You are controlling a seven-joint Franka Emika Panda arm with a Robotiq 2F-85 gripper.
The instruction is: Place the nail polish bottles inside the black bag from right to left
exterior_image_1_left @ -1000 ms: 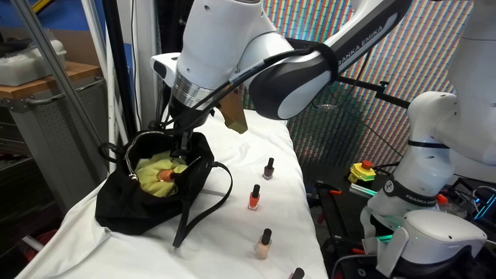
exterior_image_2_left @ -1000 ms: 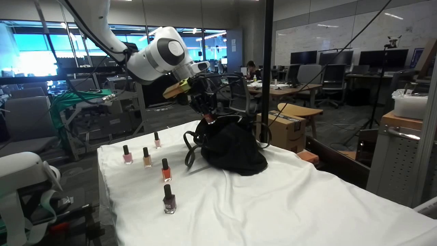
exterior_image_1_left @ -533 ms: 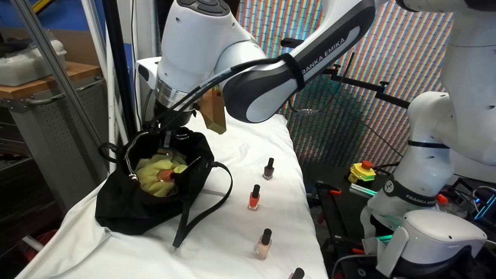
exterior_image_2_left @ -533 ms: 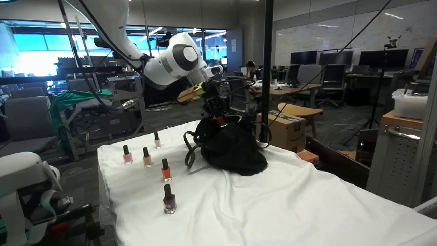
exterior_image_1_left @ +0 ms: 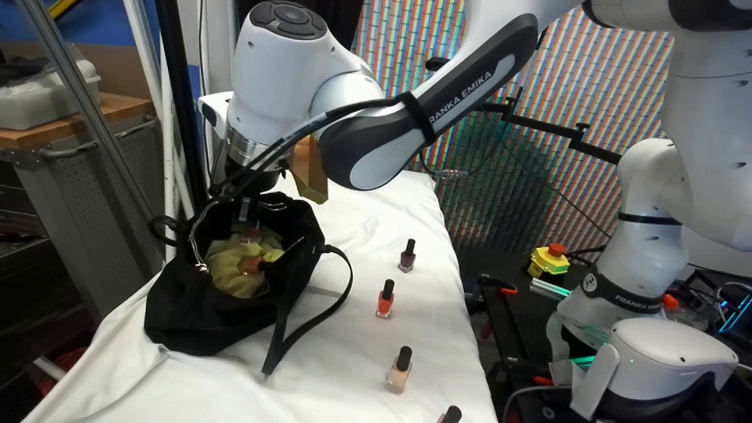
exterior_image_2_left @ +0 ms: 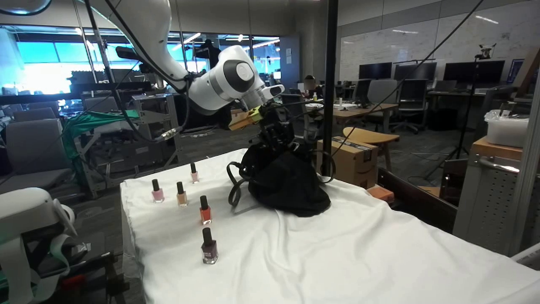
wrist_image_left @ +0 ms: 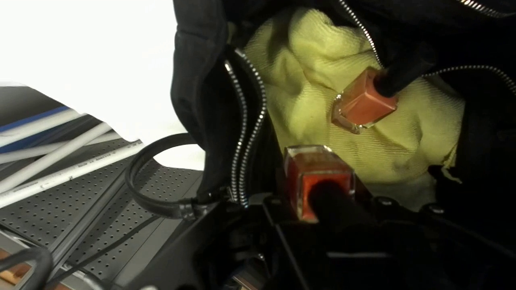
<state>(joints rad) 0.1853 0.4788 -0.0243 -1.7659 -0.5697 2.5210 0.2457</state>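
Your gripper (exterior_image_1_left: 245, 225) reaches down into the mouth of the black bag (exterior_image_1_left: 200, 320), with a red bottle (wrist_image_left: 322, 181) at its fingers, the base pointing away from them and the dark cap running back toward 5 o'clock in the wrist view. The fingers are opening and stand loose around that cap. You can't tell whether the bottle's base touches the yellow fabric (wrist_image_left: 312, 88) inside the bag. At 1 o'clock from the red bottle in the wrist view, an orange bottle (wrist_image_left: 366, 102) lies on that fabric, its black cap toward 2 o'clock. Five more bottles stand upright on your white-covered counter (exterior_image_2_left: 358, 253), apart from the bag. In an exterior view, with the bag as your centre, you have the plum bottle (exterior_image_2_left: 209, 249) and the orange-red bottle (exterior_image_2_left: 205, 213) at about 8 o'clock, and the tan bottle (exterior_image_2_left: 182, 196), the pink bottle (exterior_image_2_left: 157, 194) and the pale pink bottle (exterior_image_2_left: 194, 175) near 9 o'clock. Beyond the counter, between 2 and 3 o'clock, you see a cardboard box (exterior_image_2_left: 352, 164).
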